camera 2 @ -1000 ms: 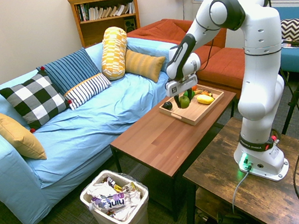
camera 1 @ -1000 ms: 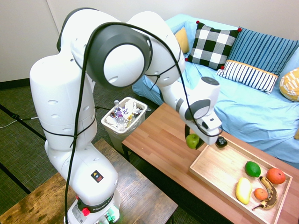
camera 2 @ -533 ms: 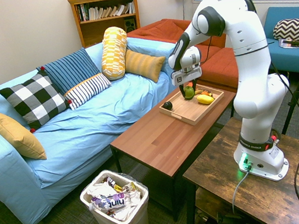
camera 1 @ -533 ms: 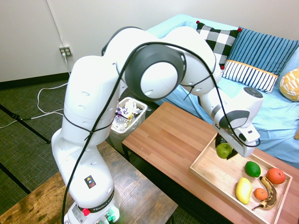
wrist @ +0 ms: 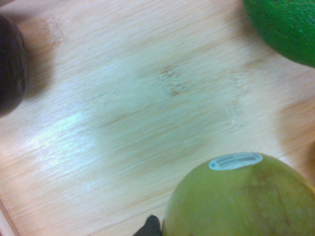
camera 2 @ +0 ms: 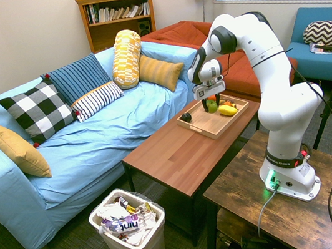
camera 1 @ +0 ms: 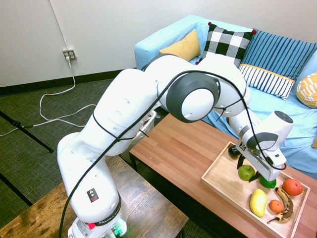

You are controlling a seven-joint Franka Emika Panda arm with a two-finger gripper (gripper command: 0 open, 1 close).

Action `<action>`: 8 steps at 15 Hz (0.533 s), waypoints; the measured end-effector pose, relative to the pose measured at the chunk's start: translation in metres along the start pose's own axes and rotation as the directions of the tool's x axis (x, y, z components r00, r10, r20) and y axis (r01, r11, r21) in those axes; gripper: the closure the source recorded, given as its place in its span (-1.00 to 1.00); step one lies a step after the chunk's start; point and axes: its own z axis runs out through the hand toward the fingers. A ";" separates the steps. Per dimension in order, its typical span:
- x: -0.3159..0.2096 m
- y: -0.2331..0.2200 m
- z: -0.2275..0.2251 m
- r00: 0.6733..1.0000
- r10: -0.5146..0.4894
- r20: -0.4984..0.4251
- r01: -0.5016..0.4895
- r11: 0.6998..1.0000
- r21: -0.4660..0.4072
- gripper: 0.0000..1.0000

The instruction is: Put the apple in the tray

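The tool [camera 1: 250, 172] is clamped on the apple [camera 1: 245, 172], which hangs between its fingers just over the middle of the tray [camera 1: 223, 178] at the tabletop's [camera 1: 178, 144] far end. The apple is round, with no long axis; a sticker [wrist: 235, 161] faces upward.

surface: reddish-brown wooden table [camera 1: 178, 144] | lying on it: light-wood tray [camera 1: 223, 181] at one end

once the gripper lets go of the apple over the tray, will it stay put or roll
The apple is round and smooth-skinned, so it will probably roll a little on the tray, whose wood looks flat and slick. The low raised rim and the darker green fruit close beside it would likely stop it.
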 end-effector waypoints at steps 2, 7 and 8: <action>-0.002 -0.005 0.016 1.000 0.000 0.017 0.001 1.000 -0.008 1.00; -0.002 -0.010 0.044 0.999 -0.008 0.038 0.008 1.000 -0.015 -1.00; -0.002 -0.011 0.045 0.999 -0.010 0.039 0.010 1.000 -0.013 -1.00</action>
